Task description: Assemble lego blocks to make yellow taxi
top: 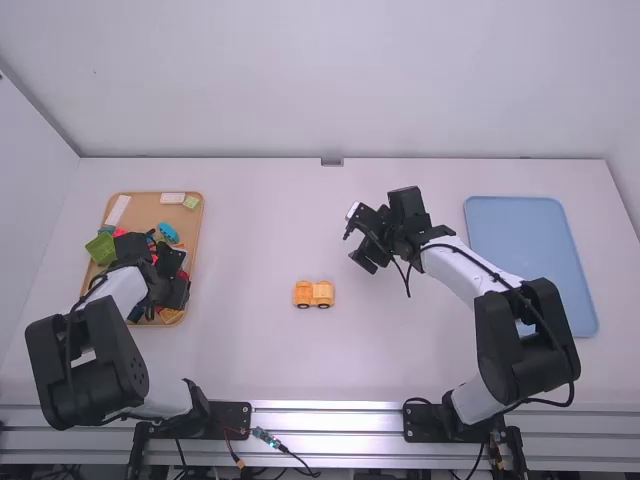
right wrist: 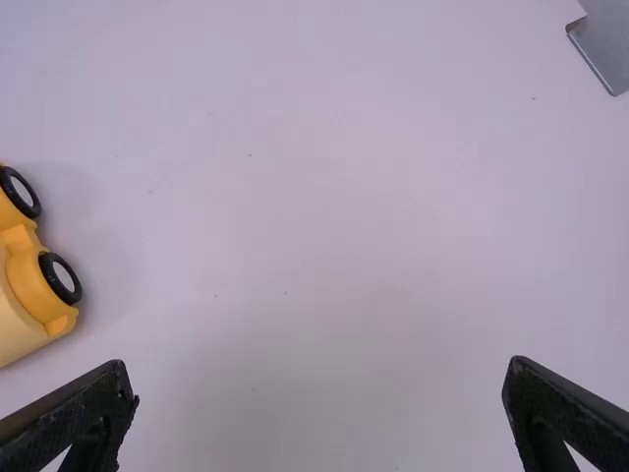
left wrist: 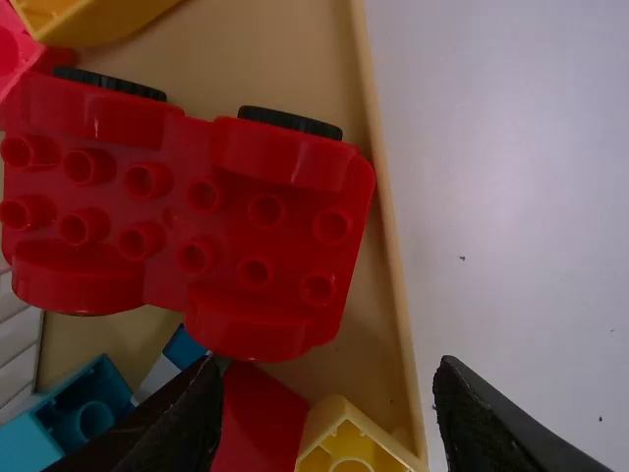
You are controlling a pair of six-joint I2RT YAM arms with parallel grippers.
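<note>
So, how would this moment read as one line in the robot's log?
left gripper: open, over parts tray | right gripper: open, empty, above table | yellow car: on table

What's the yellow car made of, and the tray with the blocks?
The yellow car looks like smooth, hard plastic, with rounded, moulded edges. Its black-rimmed wheels might be plastic or rubber. The tan tray looks smooth and dull, maybe plastic or painted wood.
</note>
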